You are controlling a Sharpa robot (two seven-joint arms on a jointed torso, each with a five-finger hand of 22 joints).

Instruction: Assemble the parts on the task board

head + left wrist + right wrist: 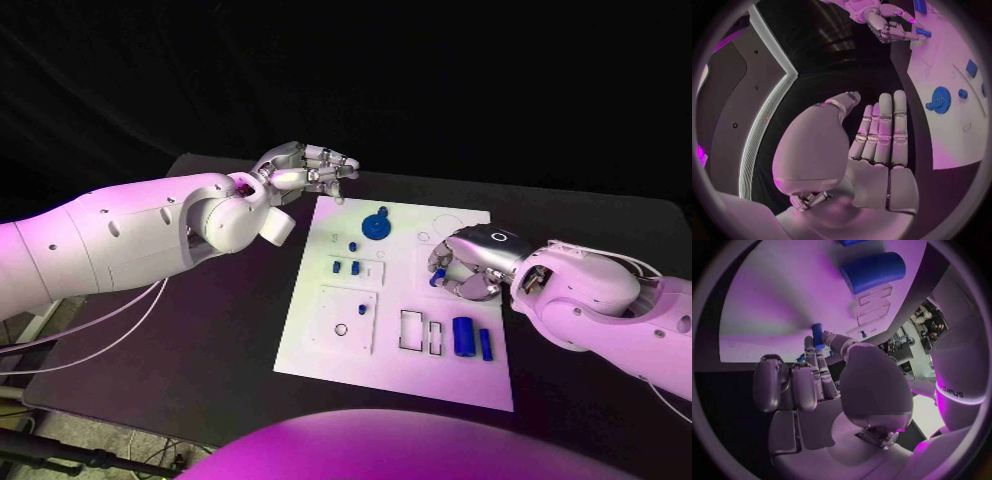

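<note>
The white task board (378, 352) lies mid-table. On it are a blue gear (376, 225), four small blue pegs (346, 262), a fat blue cylinder (463, 336) and a thin blue bar (486, 345). My right hand (469, 265) hovers over the board's right side and pinches a small blue peg (817, 334) between thumb and fingertips, close above the white surface. The left wrist view shows that peg (923, 32) too. My left hand (306, 166) is off the board's far left corner, fingers straight and together, holding nothing. The gear (940, 98) lies beyond its fingertips.
A small black ring (340, 329) and two rectangular slots (421, 332) are on the board's near half. A thin circle outline (447, 222) marks the far right corner. Bare black table (216, 330) lies left of the board.
</note>
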